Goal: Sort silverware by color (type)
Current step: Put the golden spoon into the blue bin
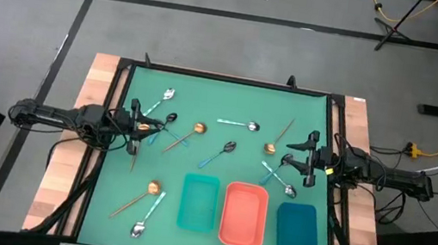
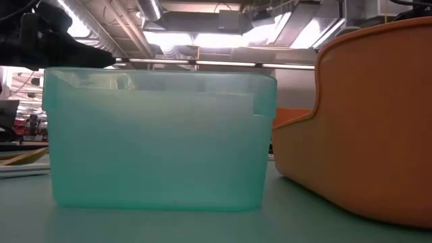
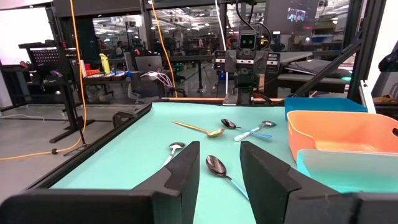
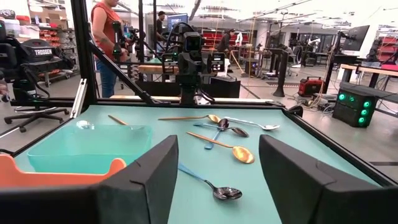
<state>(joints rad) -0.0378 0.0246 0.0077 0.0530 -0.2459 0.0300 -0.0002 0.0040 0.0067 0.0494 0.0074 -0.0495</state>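
Several small spoons lie flat and scattered on the green mat (image 1: pixel 224 88). Among them are a silver one with a teal handle (image 1: pixel 166 97), a dark one (image 1: pixel 226 150) and a gold one with a brown handle (image 1: pixel 198 128). My left gripper (image 1: pixel 134 121) hangs level at the mat's left edge, open and holding nothing. In its wrist view a dark spoon (image 3: pixel 216 165) lies on the mat beyond the open fingers (image 3: pixel 219 174). My right gripper (image 1: pixel 300 152) hangs level at the right edge, partly open (image 4: pixel 217 180) and holding nothing, with a spoon (image 4: pixel 219 190) on the mat ahead of it.
Three trays stand in a row at the mat's near edge: teal (image 1: pixel 198 202), coral (image 1: pixel 244 215) and dark blue (image 1: pixel 298 232). The teal tray (image 2: pixel 158 138) and the coral tray (image 2: pixel 364 115) fill the low view. A person (image 4: pixel 106 37) stands beyond the table.
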